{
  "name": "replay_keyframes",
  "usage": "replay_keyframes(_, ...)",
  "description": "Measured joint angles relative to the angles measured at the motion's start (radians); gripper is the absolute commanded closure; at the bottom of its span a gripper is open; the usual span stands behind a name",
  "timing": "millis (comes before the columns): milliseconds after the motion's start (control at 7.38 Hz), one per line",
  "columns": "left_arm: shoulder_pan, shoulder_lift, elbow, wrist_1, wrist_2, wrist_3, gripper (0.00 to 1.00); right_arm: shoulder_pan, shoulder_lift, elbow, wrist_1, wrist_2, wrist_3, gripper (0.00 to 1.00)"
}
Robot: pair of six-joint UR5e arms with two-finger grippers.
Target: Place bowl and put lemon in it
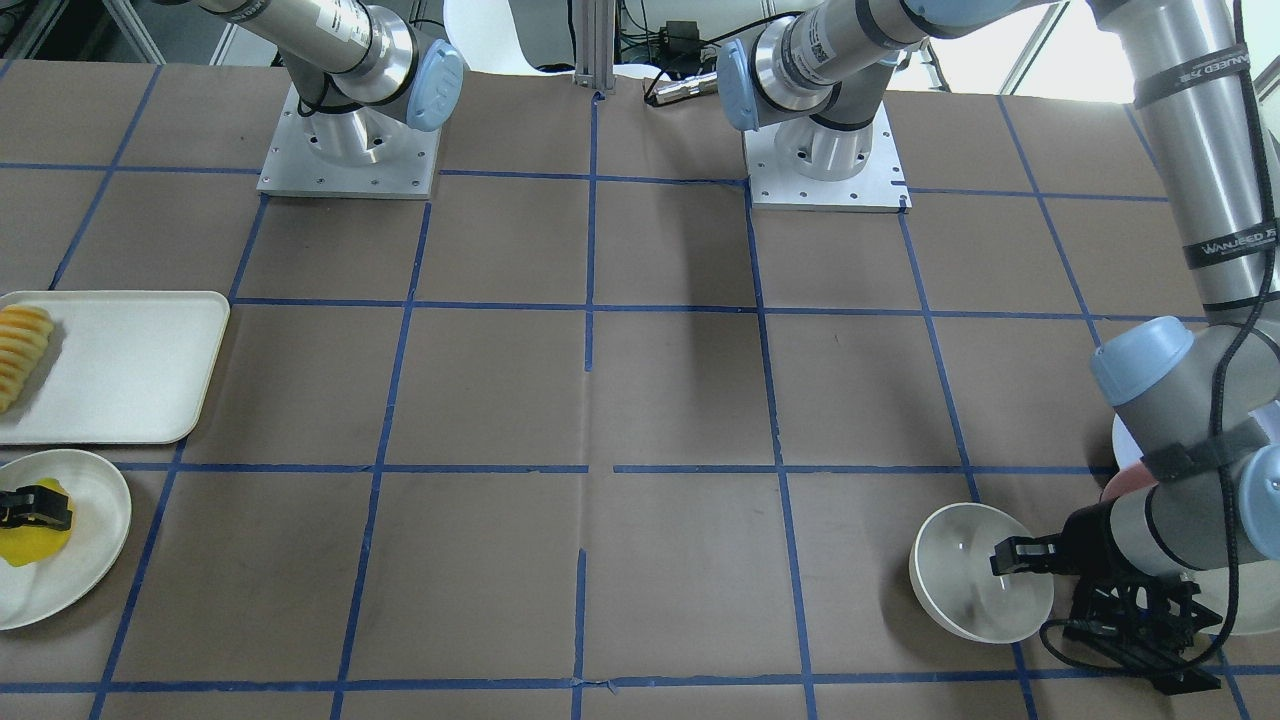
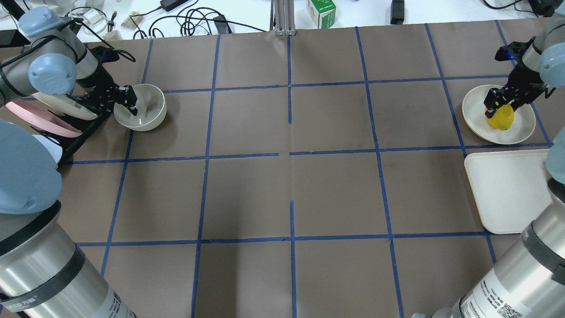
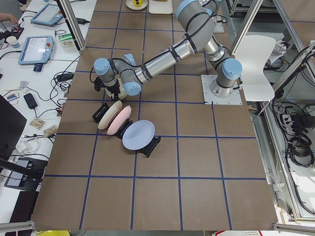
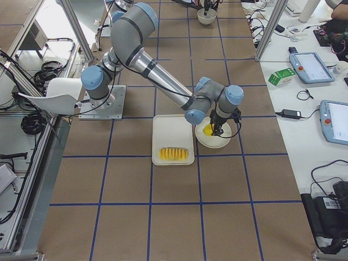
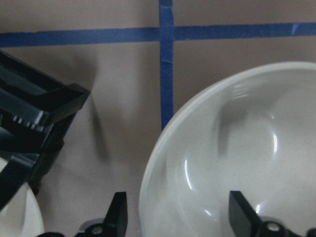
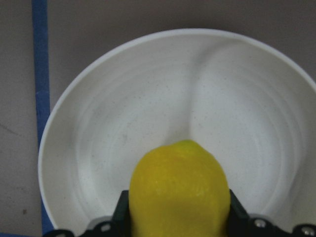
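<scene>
- While its jaws stand apart, the left gripper (image 5: 177,205) straddles the wall of the bowl (image 2: 152,110). One finger is inside the glossy hollow and one outside, and neither clearly presses the rim.
- That bowl sits upright on the table at the far left, just beside the black plate rack (image 2: 86,132).
- At the far right, the right gripper (image 6: 178,207) is closed across the short width of the lemon (image 2: 500,118). The lemon's long axis points away from the wrist, tip forward.
- Whether the lemon rests on the shallow plate (image 2: 474,112) or hangs just above it, I cannot tell. A tray (image 2: 507,190) lies just nearer.
- Bowl and lemon are well apart across the table's width, with the lemon to the bowl's right. As I judge it, the left arm should bring the bowl toward the middle, and the right arm should carry the lemon leftward over it.
</scene>
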Motion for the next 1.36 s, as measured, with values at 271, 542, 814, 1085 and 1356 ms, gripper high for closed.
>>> replay_keyframes(271, -0.001, 0.009, 0.005, -0.004, 0.0, -0.002, 1.0, 0.011, -0.066, -0.031, 0.095, 0.002, 0.006, 1.0)
replay_keyframes(542, -0.021, 0.044, 0.008, -0.047, -0.004, -0.03, 1.0, 0.057, -0.178, -0.064, 0.235, 0.003, 0.035, 1.0)
replay_keyframes(814, -0.104, 0.09, -0.008, -0.104, -0.053, -0.064, 1.0, 0.139, -0.293, -0.064, 0.344, 0.001, 0.122, 1.0)
replay_keyframes(1085, -0.248, 0.121, -0.04, -0.109, -0.126, -0.142, 1.0, 0.251, -0.351, -0.063, 0.391, 0.006, 0.287, 1.0)
replay_keyframes(1356, -0.407, 0.145, -0.128, 0.041, -0.141, -0.304, 1.0, 0.388, -0.365, -0.064, 0.391, 0.014, 0.479, 1.0)
